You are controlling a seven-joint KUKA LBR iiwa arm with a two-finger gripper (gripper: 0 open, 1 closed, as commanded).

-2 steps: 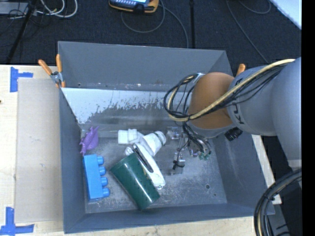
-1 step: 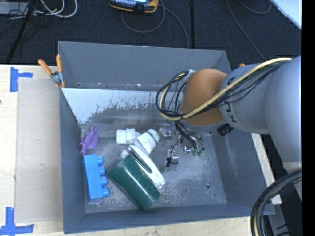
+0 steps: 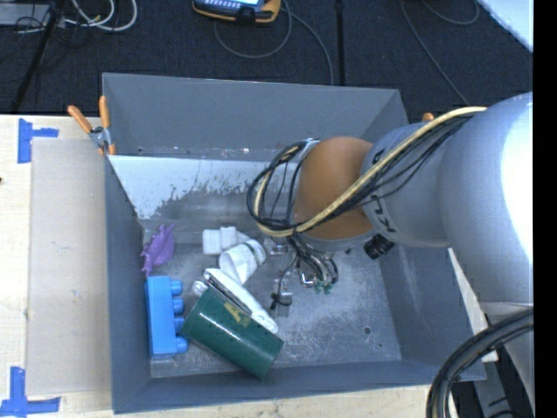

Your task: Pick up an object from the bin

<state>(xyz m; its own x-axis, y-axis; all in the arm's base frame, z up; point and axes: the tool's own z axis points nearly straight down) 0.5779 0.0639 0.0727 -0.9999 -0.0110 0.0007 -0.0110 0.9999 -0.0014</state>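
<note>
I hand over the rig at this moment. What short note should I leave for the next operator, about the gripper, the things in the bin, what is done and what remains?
Gripper: low over the middle of the bin, just right of the white things. It is not clear whether it is open or shut, and no thing is seen in it.
Things: white plastic pieces nearest to the gripper. A dark green cup lies on its side at the front, with a flat white piece on it. A blue block is at the front left, with a purple toy behind it.
Done: nothing is picked yet.
Left: grip one thing and lift it out.
</note>
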